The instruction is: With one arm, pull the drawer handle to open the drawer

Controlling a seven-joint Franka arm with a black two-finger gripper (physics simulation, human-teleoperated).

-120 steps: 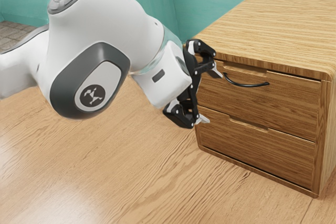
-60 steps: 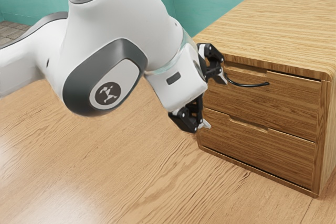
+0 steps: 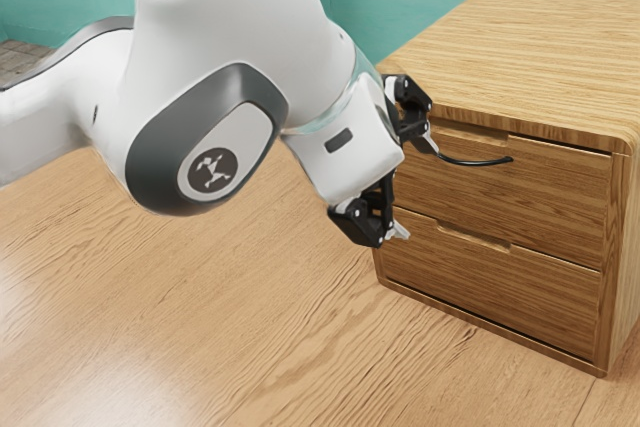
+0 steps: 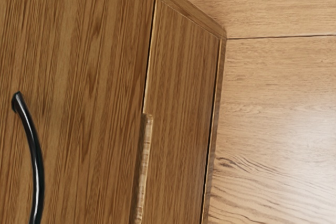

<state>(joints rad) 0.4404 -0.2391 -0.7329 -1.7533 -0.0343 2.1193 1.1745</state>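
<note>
Danger here is a bad grab. Ext. view: the gripper (image 3: 412, 187) sits right at the front corner of the cabinet (image 3: 520, 47), jaws wide open, one finger up, one down, nothing held. The top drawer (image 3: 510, 197) looks shut, flush w/ the front. Its handle (image 3: 472, 160) is a thin black curved bar, and just its near end is by the upper finger; can't tell if they touch. Most of the bar lies toward the ext. view's right of the gripper. Wrist view: the handle (image 4: 32, 150) is cut off by the picture's edge, w/ the bottom drawer (image 4: 181, 103) and the floor (image 4: 278, 129) beyond it, so I think the gripper is off to one side. If it squeezes here it may catch only the tip, or air, then slip off on the pull & the drawer won't move. The lower finger could also bump the cabinet's edge
</note>
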